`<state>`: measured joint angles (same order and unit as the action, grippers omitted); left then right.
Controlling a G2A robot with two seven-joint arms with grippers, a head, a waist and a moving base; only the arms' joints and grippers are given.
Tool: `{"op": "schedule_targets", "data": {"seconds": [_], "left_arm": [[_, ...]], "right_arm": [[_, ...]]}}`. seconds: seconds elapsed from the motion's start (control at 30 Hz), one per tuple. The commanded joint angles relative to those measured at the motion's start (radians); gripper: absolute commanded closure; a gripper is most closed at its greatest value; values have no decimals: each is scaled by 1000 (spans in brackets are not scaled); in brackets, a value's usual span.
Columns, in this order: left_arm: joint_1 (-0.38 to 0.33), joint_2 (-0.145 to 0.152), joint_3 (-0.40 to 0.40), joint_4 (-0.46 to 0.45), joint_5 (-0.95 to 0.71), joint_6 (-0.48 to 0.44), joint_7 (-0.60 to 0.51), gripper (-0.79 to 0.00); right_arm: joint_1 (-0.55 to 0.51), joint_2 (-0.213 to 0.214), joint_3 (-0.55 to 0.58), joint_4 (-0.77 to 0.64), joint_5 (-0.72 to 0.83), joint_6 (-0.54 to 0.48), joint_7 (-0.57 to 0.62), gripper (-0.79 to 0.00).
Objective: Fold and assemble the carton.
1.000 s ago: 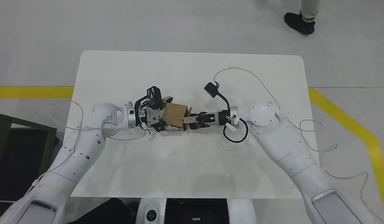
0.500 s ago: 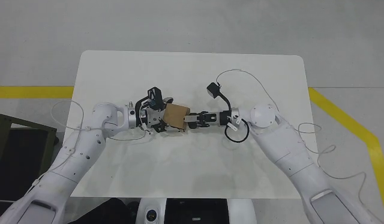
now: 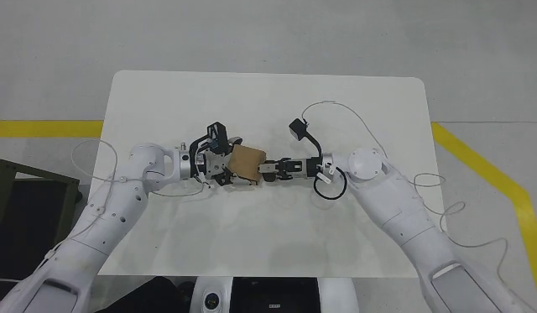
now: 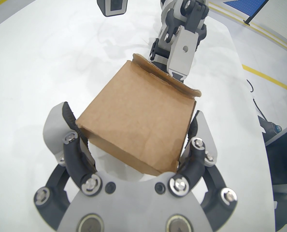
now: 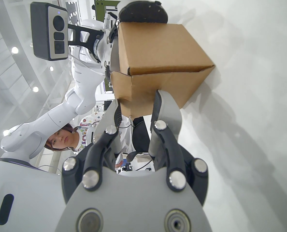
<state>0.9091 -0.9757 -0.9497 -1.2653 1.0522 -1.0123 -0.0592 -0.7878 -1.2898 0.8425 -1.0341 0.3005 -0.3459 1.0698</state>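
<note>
**Top view.** The carton (image 3: 245, 163) sits near the middle of the table (image 3: 268, 91), slightly toward the robot's left and well clear of every edge. It lies between the left gripper (image 3: 220, 164) and the right gripper (image 3: 267, 169), which meet it from opposite ends. Whether it rests on the table or is held just above it cannot be told.

**Left wrist view.** The left gripper (image 4: 131, 114) is spread wide. The carton (image 4: 138, 112) sits between its pads, but it does not have the box clamped. At the far end a raw corrugated flap (image 4: 165, 80) stands proud of the top panel, and one of the right gripper's fingers touches it.

**Right wrist view.** The right gripper (image 5: 138, 106) is only narrowly open. Its tips lie against the end flap (image 5: 133, 90), and nothing appears clamped between them.

**Container.** The carton is formed into a box shape. Its interior is hidden and no contents are visible.

**Risks, as judged.**
- The end flap looks unseated and may spring back once the right gripper's pressure comes off.
- A push along the box could slide or twist it between the left pads, because they are not clamped on it.
- Excess squeeze from the left gripper could bow the walls and throw the flap out of line with its slot.
</note>
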Motion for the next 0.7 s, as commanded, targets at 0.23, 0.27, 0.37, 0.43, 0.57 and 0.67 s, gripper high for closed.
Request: {"op": "schedule_targets", "data": {"seconds": [0.23,0.27,0.37,0.43,0.57,0.67], "left_arm": [[1,3,0,-2,-4,0,-1,-785],[1,3,1,-2,-5,0,-2,-785],[1,4,1,-2,-9,0,-5,-785],[1,5,1,-3,-11,0,-7,-785],[2,6,2,-5,-15,0,-10,-785],[2,7,3,-6,-18,0,-11,-785]], "right_arm": [[10,5,13,-8,-48,19,0,-219],[10,7,15,-13,-55,23,0,-215],[5,12,24,-30,-75,38,1,-212],[1,16,30,-42,-86,49,1,-206],[-7,22,38,-68,-115,72,1,-197],[-11,25,40,-83,-135,91,-1,-191]]}}
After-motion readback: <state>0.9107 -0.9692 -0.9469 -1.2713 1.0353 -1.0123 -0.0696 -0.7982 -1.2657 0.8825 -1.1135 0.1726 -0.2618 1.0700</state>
